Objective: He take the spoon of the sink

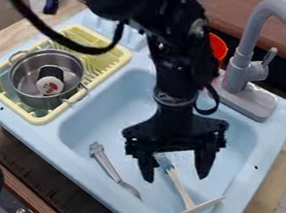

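Our pincer (174, 178) gapes open over the sink (95, 126); what seems to be the spoon (108, 165) lies beside it, toward the rack (35, 116). We should shift that way, straddle the handle (101, 156) squarely – then close gently, clear of the basin floor.

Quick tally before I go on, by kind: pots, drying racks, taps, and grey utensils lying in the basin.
Pots: 1
Drying racks: 1
Taps: 1
Grey utensils in the basin: 1
Total: 4
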{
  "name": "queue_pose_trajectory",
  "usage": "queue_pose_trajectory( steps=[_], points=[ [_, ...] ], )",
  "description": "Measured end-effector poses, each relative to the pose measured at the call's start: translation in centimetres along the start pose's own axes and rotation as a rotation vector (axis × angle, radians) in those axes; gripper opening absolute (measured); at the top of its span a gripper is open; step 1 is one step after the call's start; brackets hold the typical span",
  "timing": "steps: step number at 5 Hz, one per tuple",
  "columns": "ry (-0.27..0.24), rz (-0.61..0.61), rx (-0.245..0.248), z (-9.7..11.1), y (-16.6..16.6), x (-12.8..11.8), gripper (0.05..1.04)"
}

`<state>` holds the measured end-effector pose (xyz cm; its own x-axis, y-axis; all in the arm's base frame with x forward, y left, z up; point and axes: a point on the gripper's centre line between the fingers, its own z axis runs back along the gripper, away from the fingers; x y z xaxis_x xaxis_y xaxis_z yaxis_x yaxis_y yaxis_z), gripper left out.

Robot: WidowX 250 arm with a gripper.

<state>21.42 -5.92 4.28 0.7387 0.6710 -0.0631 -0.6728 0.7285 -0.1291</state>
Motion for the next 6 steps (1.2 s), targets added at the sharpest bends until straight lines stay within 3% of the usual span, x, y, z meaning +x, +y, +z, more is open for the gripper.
queue_pose_trajectory(
  steps=[1,2,3,4,5,6],
  points=[
    [-0.051,-0.009,-0.004,1.3,1.1,1.5,0.999],
    [-0.138,-0.057,0.004,1.5,2.1,3.7,0.999],
    [-0.178,-0.125,0.052,1.1,3.2,5.2,0.999],
    [-0.224,-0.192,0.065,2.1,3.5,7.0,0.999],
    [-0.207,-0.302,0.089,3.9,3.2,9.2,0.999],
    [-0.244,-0.398,0.11,5.7,3.3,11.1,0.999]
  ],
)
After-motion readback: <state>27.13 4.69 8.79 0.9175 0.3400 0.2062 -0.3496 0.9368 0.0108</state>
